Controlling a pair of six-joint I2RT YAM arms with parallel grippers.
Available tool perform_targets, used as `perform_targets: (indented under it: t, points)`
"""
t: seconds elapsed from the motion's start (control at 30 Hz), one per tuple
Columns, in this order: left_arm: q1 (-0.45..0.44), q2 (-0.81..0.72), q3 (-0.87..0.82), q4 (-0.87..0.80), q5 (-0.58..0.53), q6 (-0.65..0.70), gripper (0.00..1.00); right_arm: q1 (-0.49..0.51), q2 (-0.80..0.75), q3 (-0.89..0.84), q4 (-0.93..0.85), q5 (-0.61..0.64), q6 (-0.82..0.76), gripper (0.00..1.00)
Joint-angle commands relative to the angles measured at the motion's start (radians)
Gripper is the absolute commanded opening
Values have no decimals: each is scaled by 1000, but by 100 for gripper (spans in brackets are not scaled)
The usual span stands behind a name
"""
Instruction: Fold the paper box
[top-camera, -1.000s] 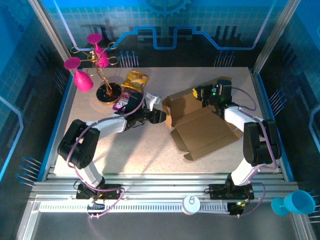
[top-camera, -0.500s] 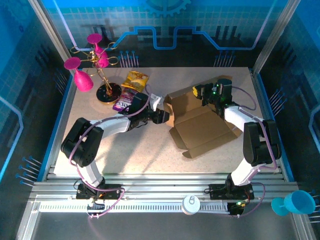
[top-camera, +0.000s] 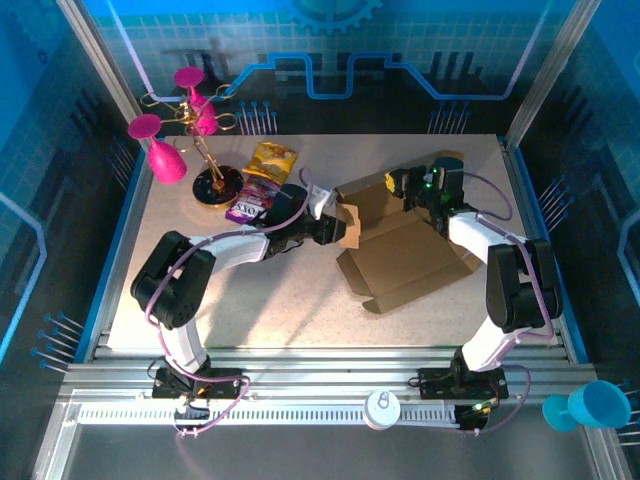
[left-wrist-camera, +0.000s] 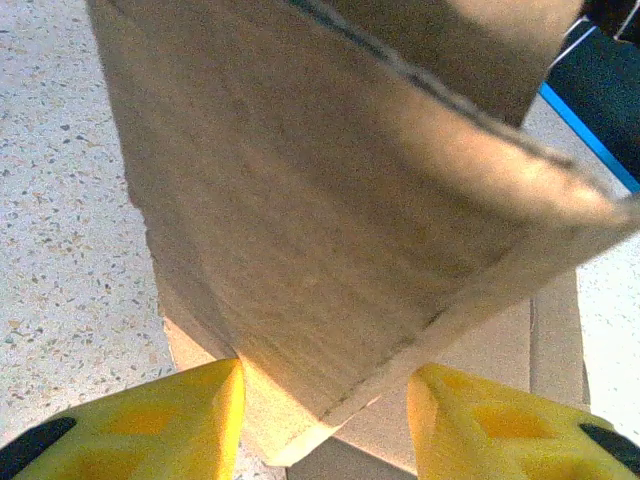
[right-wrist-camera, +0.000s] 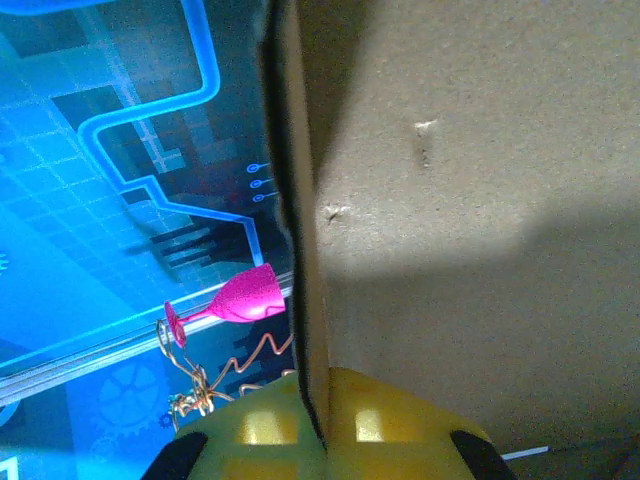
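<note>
Left gripper (left-wrist-camera: 325, 398) is half-spread, astride a raised flap of the paper box (top-camera: 405, 255) — unfolded, right of centre on the table (top-camera: 260, 300). Right gripper (right-wrist-camera: 318, 405) pinches its far wall; that wrist view catches a pink goblet (right-wrist-camera: 240, 298) beyond.

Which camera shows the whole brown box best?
The top camera: the box lies fully in view, flaps spread, on the table. The left wrist camera gives a close-up of one raised flap; the right wrist camera, a panel edge pinched by the right end effector.

Left jaws apart, right jaws clamped.
</note>
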Motion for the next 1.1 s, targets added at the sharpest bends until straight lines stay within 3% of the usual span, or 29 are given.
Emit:
perform_targets:
  t: [0.0,0.53,0.87,1.07]
  points:
    - [-19,20,31,28,-63,23,46,23,3,2,53,2,13,0]
    - [-42,74,63,60,-265,-12,46,37,7,-89,165,29,14,0]
    - [-44,103,82,76,-315,-41,45,43,90,-216,515,64,47,0]
    - [-43,114,92,78,-352,-44,44,54,123,-241,588,79,56,0]
